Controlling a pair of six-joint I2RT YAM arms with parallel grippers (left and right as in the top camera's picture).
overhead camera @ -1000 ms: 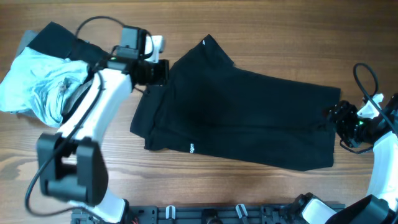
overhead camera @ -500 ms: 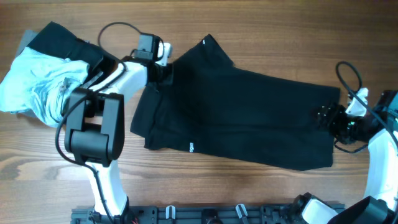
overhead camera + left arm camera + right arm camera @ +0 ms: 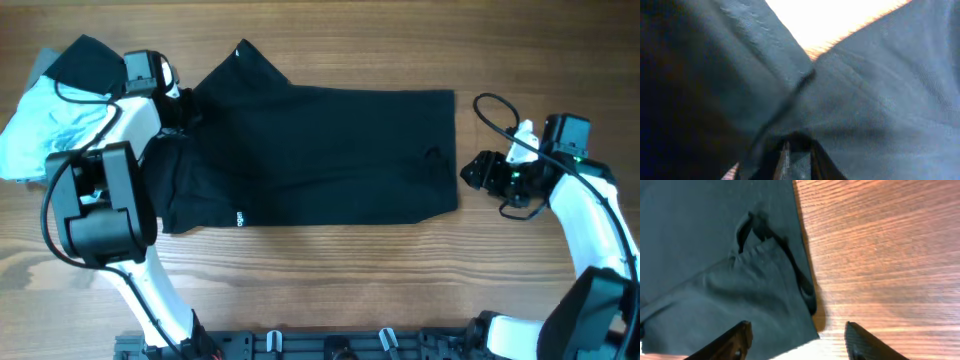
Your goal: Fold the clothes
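A: Which step is the robot on?

B: An early one, most likely. The black garment (image 3: 320, 150) lies spread flat across the middle of the desk (image 3: 400, 290) with part of it already folded over. This looks like taking hold before the next fold.

A: And the pincers?

B: The left pincer (image 3: 187, 104) sits at the garment's upper left edge. Its wrist view shows the fingers (image 3: 784, 160) drawn nearly together, but opening and letting go of the dark cloth. The right pincer (image 3: 473, 172) stands just off the right hem over bare wood. Its fingers (image 3: 737, 342) are spread wide and hold nothing.

A: So what does the next move call for?

B: Probably the right side goes down onto the hem and closes on it, so that end can be lifted. The edge there has overlapping layers and a small pucker (image 3: 747, 227), so it needs to take the whole thickness.

A: How should the fabric behave?

B: It looks soft, matte and limp, with shallow creases, so it will likely sag from the grip. The desk is smooth-grained wood, and the cloth may slide on it. A small white label (image 3: 240, 216) marks the lower left edge. A crumpled pale blue garment (image 3: 45, 135) lies at the far left.
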